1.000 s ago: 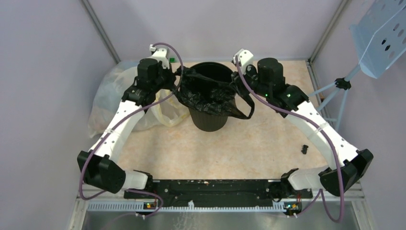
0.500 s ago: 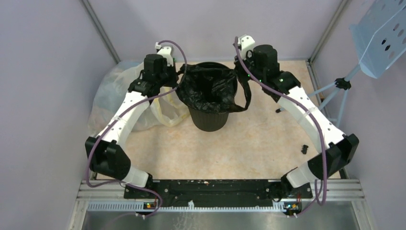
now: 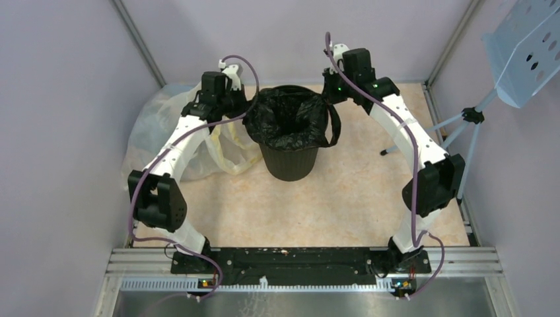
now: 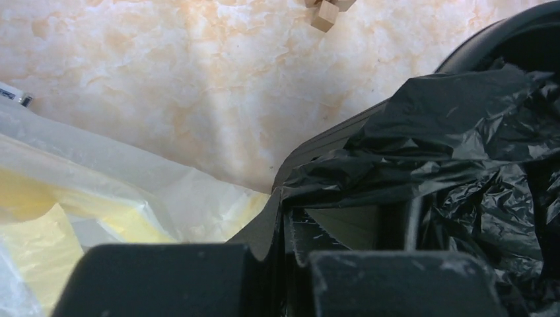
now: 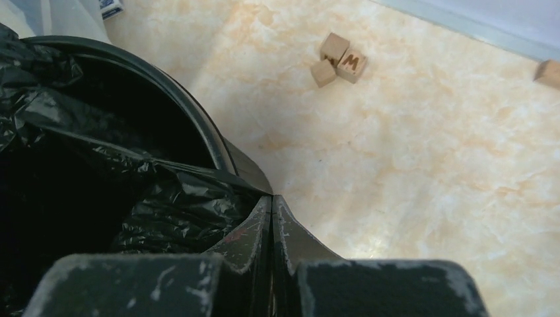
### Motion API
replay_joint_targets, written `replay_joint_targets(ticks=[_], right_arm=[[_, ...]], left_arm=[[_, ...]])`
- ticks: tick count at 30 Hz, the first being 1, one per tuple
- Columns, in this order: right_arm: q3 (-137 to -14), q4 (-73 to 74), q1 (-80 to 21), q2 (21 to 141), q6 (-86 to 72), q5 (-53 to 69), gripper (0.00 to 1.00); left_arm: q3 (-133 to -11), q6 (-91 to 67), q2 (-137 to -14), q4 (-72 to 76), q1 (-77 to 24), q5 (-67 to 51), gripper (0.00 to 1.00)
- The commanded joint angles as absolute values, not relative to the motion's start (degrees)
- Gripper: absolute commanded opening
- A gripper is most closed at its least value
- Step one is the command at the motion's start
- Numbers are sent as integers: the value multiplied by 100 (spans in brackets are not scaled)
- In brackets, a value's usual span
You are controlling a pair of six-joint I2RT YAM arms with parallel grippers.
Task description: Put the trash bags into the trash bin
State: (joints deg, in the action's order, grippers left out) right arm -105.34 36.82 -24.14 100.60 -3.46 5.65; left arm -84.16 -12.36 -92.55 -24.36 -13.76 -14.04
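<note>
The trash bin (image 3: 288, 162), round, black and ribbed, stands upright at the middle back of the table. The trash bag (image 3: 288, 119), thin glossy black film, is spread across the bin's mouth, and one loop handle (image 3: 335, 129) hangs down outside the right rim. My left gripper (image 3: 245, 105) is at the bin's left rim, shut on the bag's edge (image 4: 343, 175). My right gripper (image 3: 327, 87) is at the right rim. In the right wrist view it (image 5: 272, 198) is shut on the bag's edge (image 5: 191, 198), just outside the bin rim (image 5: 165, 86).
A big translucent pale-yellow bag (image 3: 158, 132) lies left of the bin, close under my left arm. Small wooden blocks (image 5: 340, 58) sit on the table behind the bin. A pale blue perforated panel on a tripod (image 3: 528, 53) stands at the right wall.
Both arms reached farther back, pulling the bag's edges apart over the bin's rim. The right gripper went from open to shut on the bag. The bag's mouth now lies wider.
</note>
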Motion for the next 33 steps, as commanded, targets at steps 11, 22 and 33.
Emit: replay_joint_targets(ticks=[11, 22, 33], right_arm=[[-9960, 3223, -2126, 10265, -1115, 2208, 0], [-9826, 2852, -2127, 10499, -1493, 2396, 0], [-10068, 3183, -2128, 10151, -1454, 2026, 0]], left_arm=[[-8522, -1499, -9945, -2935, -1119, -2613, 0], [-8668, -1703, -10056, -2561, -967, -4094, 8], [-8657, -2116, -9794, -2216, -651, -3876, 0]])
